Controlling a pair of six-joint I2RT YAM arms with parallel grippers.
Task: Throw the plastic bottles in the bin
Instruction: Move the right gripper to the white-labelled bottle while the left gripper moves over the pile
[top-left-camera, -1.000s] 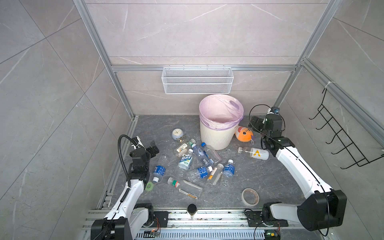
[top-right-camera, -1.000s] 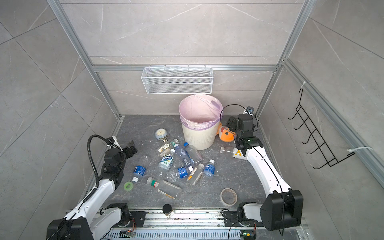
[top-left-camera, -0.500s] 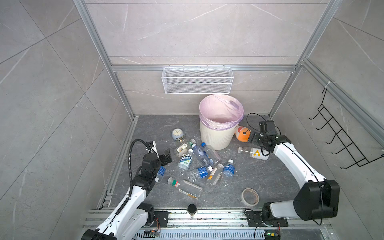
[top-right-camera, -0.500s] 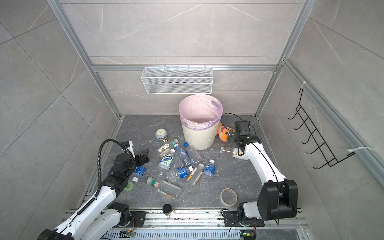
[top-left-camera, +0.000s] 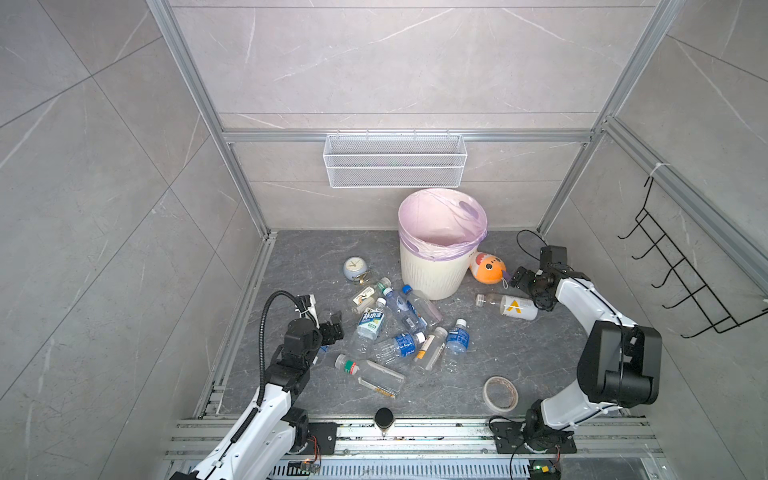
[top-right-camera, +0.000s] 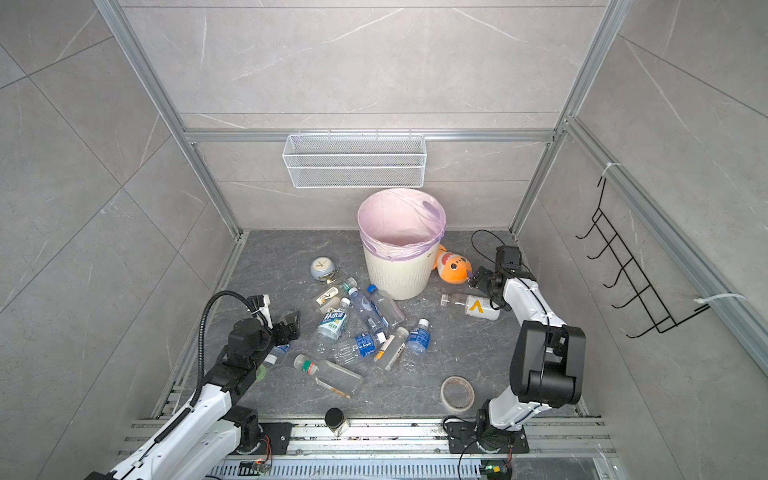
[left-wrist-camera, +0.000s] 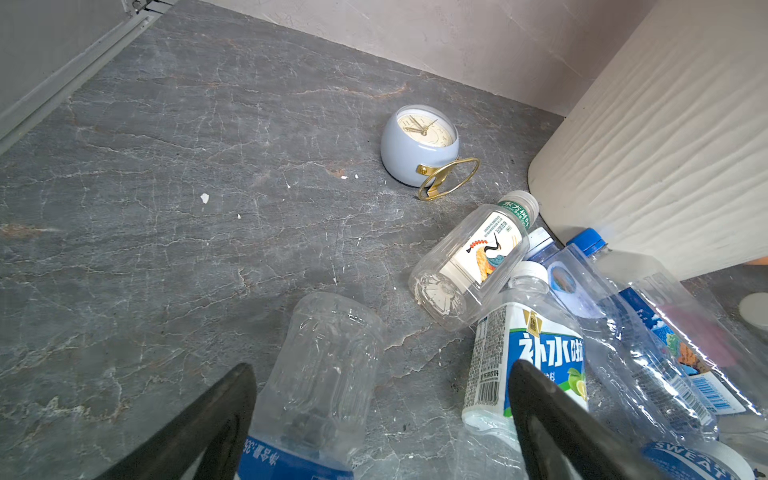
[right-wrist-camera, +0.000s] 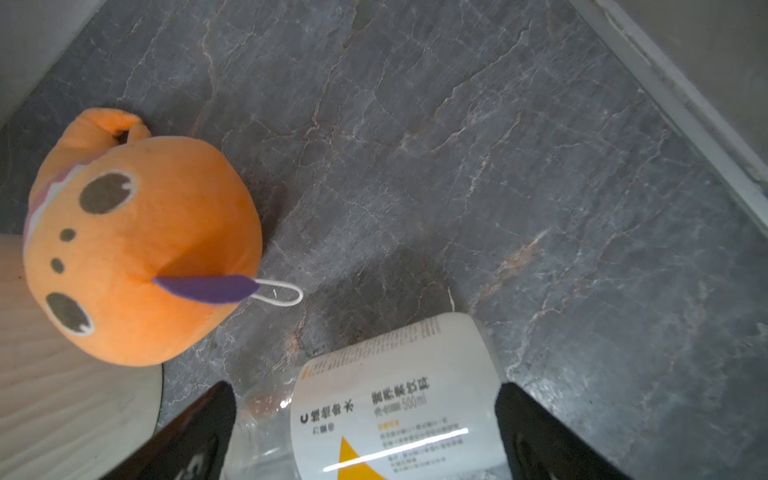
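The left gripper (left-wrist-camera: 380, 365) is hanging low over the counter's (top-left-camera: 316, 257) near left. Its jaws are standing open on either side of a lying blue-label bottle (left-wrist-camera: 328, 353). To its right, the other bottles (top-left-camera: 399, 332) are lying in a loose heap mid-counter, with a clock (top-left-camera: 354, 266) sitting just beyond them. The bin (top-left-camera: 432, 278) is standing upright at the far middle, with a plush toy (top-left-camera: 488, 268) lying just beside its right. Further right, the right gripper (right-wrist-camera: 365, 388) is hanging low, its jaws open and straddling a lying yellow-label bottle (top-left-camera: 509, 306).
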